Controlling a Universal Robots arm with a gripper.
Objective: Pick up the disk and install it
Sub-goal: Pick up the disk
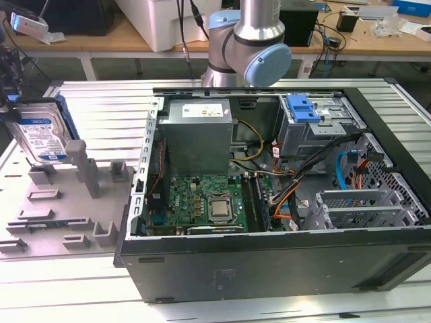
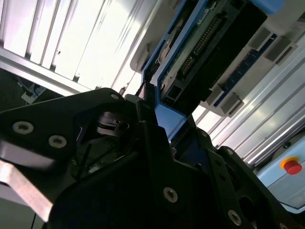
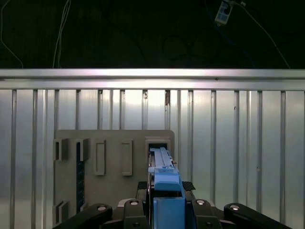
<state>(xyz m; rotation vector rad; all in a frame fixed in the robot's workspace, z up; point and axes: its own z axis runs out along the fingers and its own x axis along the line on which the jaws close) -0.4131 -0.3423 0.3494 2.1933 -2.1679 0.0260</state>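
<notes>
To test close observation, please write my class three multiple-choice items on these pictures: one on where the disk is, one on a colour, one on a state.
1. Where is the disk?
A in the case's cage
B at the grey fixture, outside the case
C on the motherboard

2. What colour is the disk's carrier?
A red
B yellow
C blue

3. The end effector is:
A shut on the disk
B open over the case
C holding a cable

Answers:
1 B: the exterior view shows it at that view's left, by the fixture.
2 C: blue frames the disk in both wrist views.
3 A: the carrier sits clamped in it in the first wrist view.
</notes>
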